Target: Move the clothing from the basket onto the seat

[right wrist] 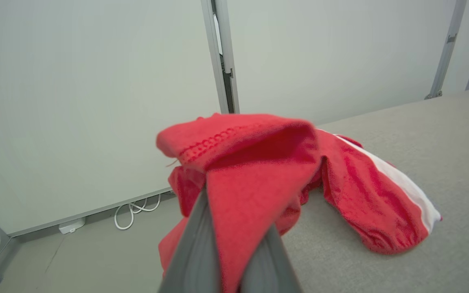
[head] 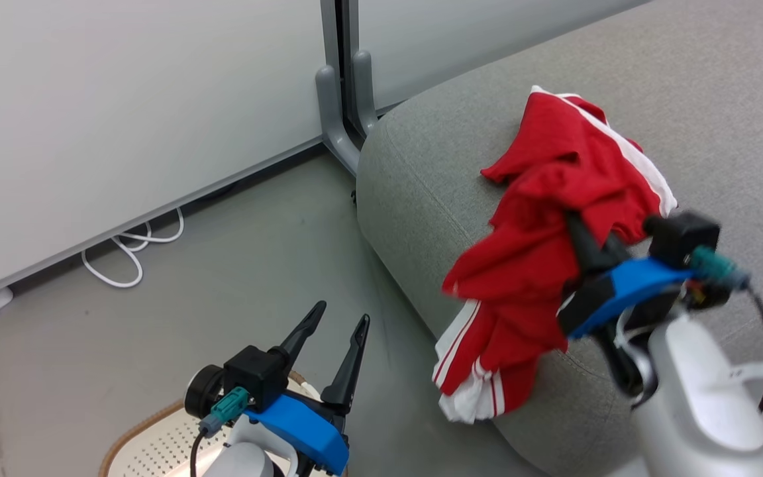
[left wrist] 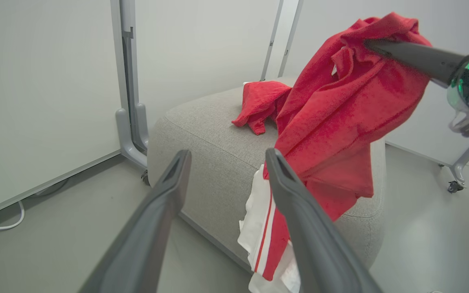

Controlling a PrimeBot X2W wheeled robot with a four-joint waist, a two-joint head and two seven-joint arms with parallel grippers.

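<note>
Red clothing (head: 554,199) with white stripes, head view: bunched on the grey seat (head: 719,99), lower end hanging over the seat's front edge. The right tool (head: 577,228) is clamped on a middle fold. The left tool (head: 342,315), fingers apart and holding nothing, is over the basket (head: 156,437), well left of the clothing.
Left wrist view: clothing (left wrist: 340,114) hangs from the right tool (left wrist: 381,47), just beyond the spread left tool (left wrist: 227,156).
Right wrist view: clothing (right wrist: 259,171) is draped over the closed right tool (right wrist: 234,232). The striped part, possibly a separate piece, lies on the seat (right wrist: 442,142).

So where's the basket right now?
Head view, bottom left: the basket sits on the floor beneath the left gripper, left of the seat.
</note>
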